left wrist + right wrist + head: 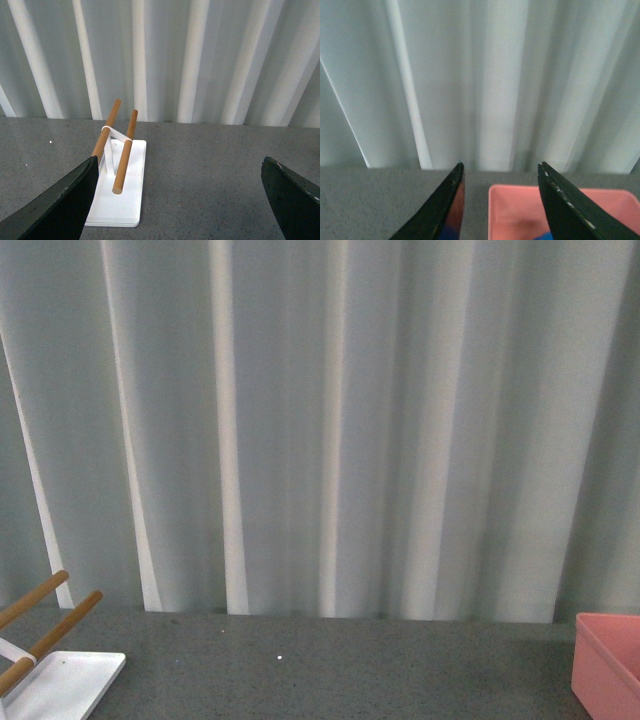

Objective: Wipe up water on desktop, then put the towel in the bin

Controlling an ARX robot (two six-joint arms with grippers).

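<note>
The dark grey speckled desktop (350,670) runs along the bottom of the front view, where neither arm shows. The salmon-pink bin (610,660) stands at its right edge. In the right wrist view my right gripper (501,164) is open above the bin (515,212). A small piece of the blue towel (545,237) shows inside the bin at the picture's edge; the rest is out of view. A blue tint lies on the inner face of one finger. My left gripper (179,159) is open over bare desktop (200,175), holding nothing.
A white rack base with wooden rods (55,680) stands at the desktop's left end. In the left wrist view the rack (117,190) lies beside one finger. A pale pleated curtain (320,420) hangs behind the desktop's far edge.
</note>
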